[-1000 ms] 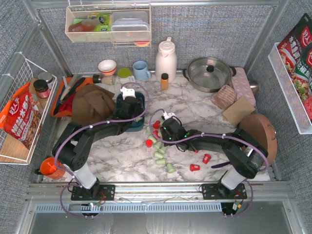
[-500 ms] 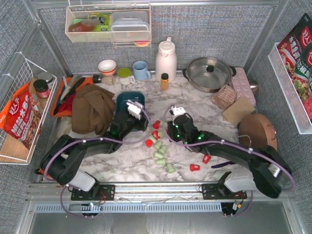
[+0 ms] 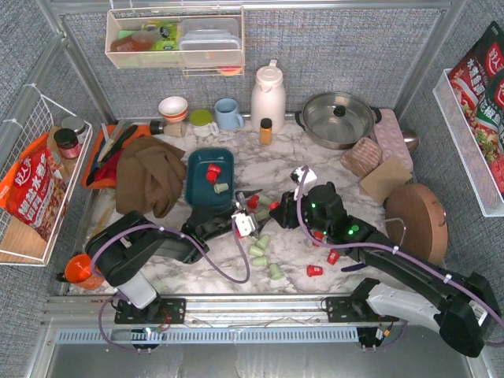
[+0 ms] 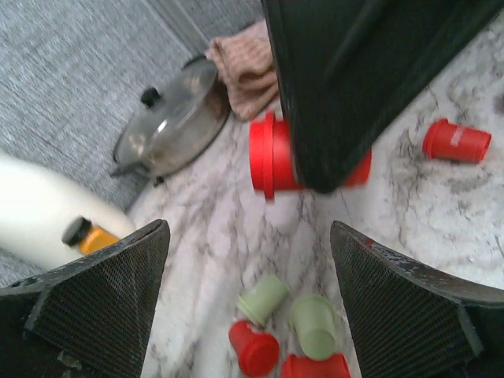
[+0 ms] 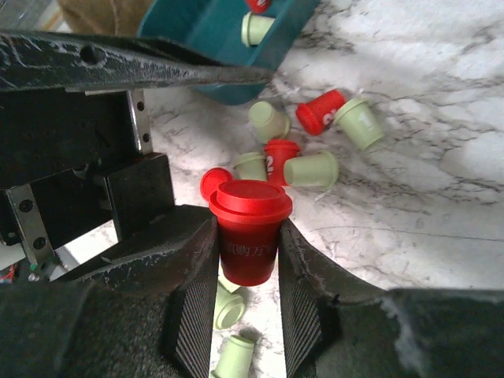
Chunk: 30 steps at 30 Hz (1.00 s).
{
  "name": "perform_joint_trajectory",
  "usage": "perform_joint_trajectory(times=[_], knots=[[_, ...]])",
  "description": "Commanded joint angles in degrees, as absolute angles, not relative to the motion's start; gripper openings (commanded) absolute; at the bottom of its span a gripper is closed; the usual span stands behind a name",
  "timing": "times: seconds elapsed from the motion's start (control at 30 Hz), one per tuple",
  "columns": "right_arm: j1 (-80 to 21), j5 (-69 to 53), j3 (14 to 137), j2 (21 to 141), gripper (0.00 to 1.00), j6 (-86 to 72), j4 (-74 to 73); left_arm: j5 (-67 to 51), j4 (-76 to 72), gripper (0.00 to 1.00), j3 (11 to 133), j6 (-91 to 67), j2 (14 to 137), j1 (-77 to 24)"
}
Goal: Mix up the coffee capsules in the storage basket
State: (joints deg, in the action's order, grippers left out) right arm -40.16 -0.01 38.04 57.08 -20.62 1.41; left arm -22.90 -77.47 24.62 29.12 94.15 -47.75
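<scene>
The teal storage basket lies left of centre with two red and one green capsule inside. More red and green coffee capsules lie scattered on the marble in front of it. My right gripper is shut on an upright red capsule, held off the table above the pile. The basket's corner lies just beyond it. My left gripper hangs open, empty, well above the pile. Between its wide-spread fingers lie two green and two red capsules.
Brown cloth and an orange tray lie left of the basket. At the back stand a white thermos, an amber bottle, a blue mug and a lidded pot. Three red capsules lie apart to the right.
My left gripper has come away from the basket to the loose pile and opened wider. My right gripper has shut on a red capsule and lifted it.
</scene>
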Motion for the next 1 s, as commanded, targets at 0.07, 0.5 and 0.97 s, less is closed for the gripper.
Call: perform_joint_trajectory(times=[0.07,0.5,0.97], knots=[[-40.17,-5.4,36.82,58.25,0.27,-23.26,6.85,-26.32,-84.21,0.91,26.85,31.75,95.48,-49.96],[-40.18,-1.46,34.67,56.08,0.27,-22.63,8.93,-30.21,-84.25,0.87,26.98,29.59,96.11,-50.76],[-40.37,-0.84,27.57,55.01,0.27,-26.28,22.31,-30.36,-93.67,0.74,27.33,23.3,100.04,-51.37]])
